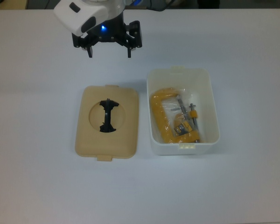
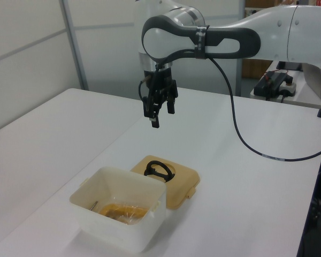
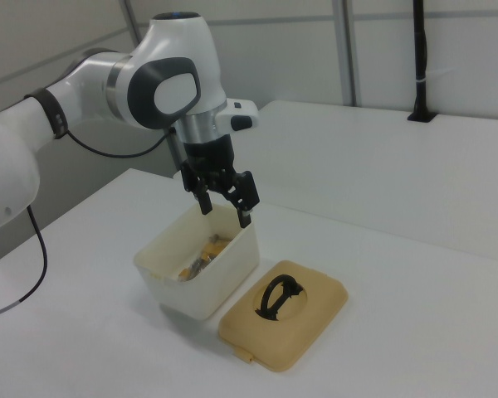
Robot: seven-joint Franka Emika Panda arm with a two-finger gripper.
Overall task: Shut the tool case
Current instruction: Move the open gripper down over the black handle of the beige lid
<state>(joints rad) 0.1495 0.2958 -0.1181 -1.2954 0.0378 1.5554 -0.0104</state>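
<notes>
The white box of the tool case (image 1: 209, 105) (image 2: 115, 214) (image 3: 191, 274) stands open on the table, holding a yellow clamp (image 1: 170, 123) in a clear bag. Its tan lid (image 1: 123, 123) (image 2: 181, 182) (image 3: 311, 323) lies flat on the table beside the box, on the top view's left, with its black handle (image 1: 107, 115) (image 2: 156, 168) (image 3: 278, 297) raised in the round recess. My gripper (image 1: 108, 52) (image 2: 161, 115) (image 3: 226, 207) hangs open and empty above the table, beyond the lid's far edge in the top view, touching nothing.
The white table (image 1: 37, 177) stretches around the case on all sides. A black cable (image 2: 241, 134) hangs from the arm over the table in the left view. Partition walls stand behind the table.
</notes>
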